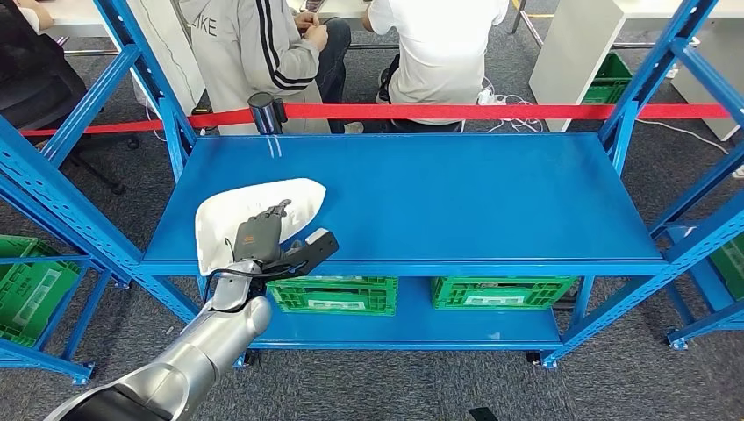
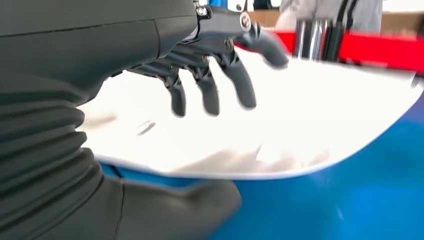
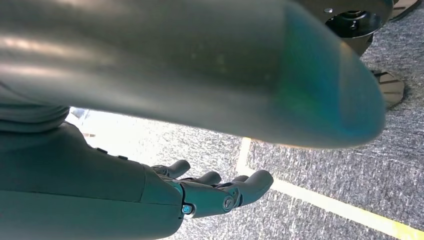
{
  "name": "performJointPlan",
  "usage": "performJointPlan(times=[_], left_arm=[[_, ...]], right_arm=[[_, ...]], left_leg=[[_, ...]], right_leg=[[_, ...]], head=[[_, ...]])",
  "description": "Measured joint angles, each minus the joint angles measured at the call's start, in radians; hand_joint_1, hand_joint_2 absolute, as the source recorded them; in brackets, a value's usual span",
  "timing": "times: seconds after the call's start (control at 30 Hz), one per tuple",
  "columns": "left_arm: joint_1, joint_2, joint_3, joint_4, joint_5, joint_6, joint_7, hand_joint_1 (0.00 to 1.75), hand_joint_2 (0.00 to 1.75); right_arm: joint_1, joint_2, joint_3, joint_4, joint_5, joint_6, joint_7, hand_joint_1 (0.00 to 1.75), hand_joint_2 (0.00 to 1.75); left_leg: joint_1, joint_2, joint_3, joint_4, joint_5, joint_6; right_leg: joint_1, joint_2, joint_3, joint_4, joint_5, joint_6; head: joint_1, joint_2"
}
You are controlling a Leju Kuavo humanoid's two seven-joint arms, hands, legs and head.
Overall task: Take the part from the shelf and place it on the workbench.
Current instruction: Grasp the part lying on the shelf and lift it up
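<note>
- The white part [image 1: 254,215], a flat curved shell, is lying on the top level of the blue shelf [image 1: 456,193], at its front left corner, with its near end overhanging the front edge.
- The left hand [image 1: 272,239] is sitting at the part's near end: its dark fingers [image 2: 210,85] are reaching over the upper face, spread, while the thick thumb [image 2: 185,210] is lying under the rim; whether they are pressing the part is not clear.
- The right hand [image 3: 210,192] is hanging over grey carpet with a yellow floor line [image 3: 340,207], fingers loosely apart and holding nothing.
- Two green crates [image 1: 338,294] are standing on the lower level.
- A red barrier tape [image 1: 491,111] is stretching behind the shelf, and two seated people [image 1: 263,53] are beyond it.
</note>
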Motion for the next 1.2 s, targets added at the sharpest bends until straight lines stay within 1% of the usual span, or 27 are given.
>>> performJointPlan(times=[0.07,0.13,0.27,0.6,0.93,1.07,1.2], left_arm=[[0.001,0.0,0.0,0.0,0.025,0.055,-0.026,0.0,0.0],[0.001,0.0,0.0,-0.001,0.042,0.09,-0.043,0.0,0.0],[0.001,0.0,0.001,0.0,0.054,0.102,-0.051,0.0,0.0],[0.001,0.004,0.001,0.0,0.051,0.09,-0.037,0.0,0.0],[-0.001,0.008,0.001,0.001,0.018,0.026,0.016,0.0,0.0],[-0.002,0.011,0.001,0.006,-0.006,-0.073,0.09,0.0,1.75],[-0.002,0.016,0.0,0.01,-0.028,-0.132,0.135,0.0,1.75]], right_arm=[[0.0,0.0,0.0,0.0,0.0,0.0,0.0,0.0,0.0],[0.0,0.0,0.0,0.0,0.0,0.0,0.0,0.0,0.0],[0.0,0.0,0.0,0.0,0.0,0.0,0.001,0.0,0.0],[0.0,0.0,0.0,0.0,0.0,0.0,0.004,0.0,0.0],[0.0,0.001,0.0,0.0,0.001,0.0,0.004,0.0,0.0],[0.0,0.001,0.0,0.0,0.002,0.0,0.004,0.0,0.0],[0.0,0.001,0.0,0.0,0.009,0.0,0.003,0.0,0.0]], left_leg=[[0.0,0.0,0.0,0.0,0.0,0.0],[0.0,0.0,0.0,0.0,0.0,0.0],[0.0,0.0,0.0,0.0,0.0,0.0],[0.0,0.0,0.0,0.0,0.0,0.0],[0.0,0.0,0.0,0.0,0.0,0.0],[0.0,0.0,0.0,0.0,0.0,0.0],[0.0,0.0,0.0,0.0,0.0,0.0]], right_leg=[[0.0,0.0,0.0,0.0,0.0,0.0],[0.0,0.0,0.0,0.0,0.0,0.0],[0.0,0.0,0.0,0.0,0.0,0.0],[0.0,0.0,0.0,0.0,0.0,0.0],[0.0,0.0,0.0,0.0,0.0,0.0],[0.0,0.0,0.0,0.0,0.0,0.0],[0.0,0.0,0.0,0.0,0.0,0.0]], head=[[0.0,0.0],[0.0,0.0],[0.0,0.0],[0.0,0.0],[0.0,0.0],[0.0,0.0],[0.0,0.0]])
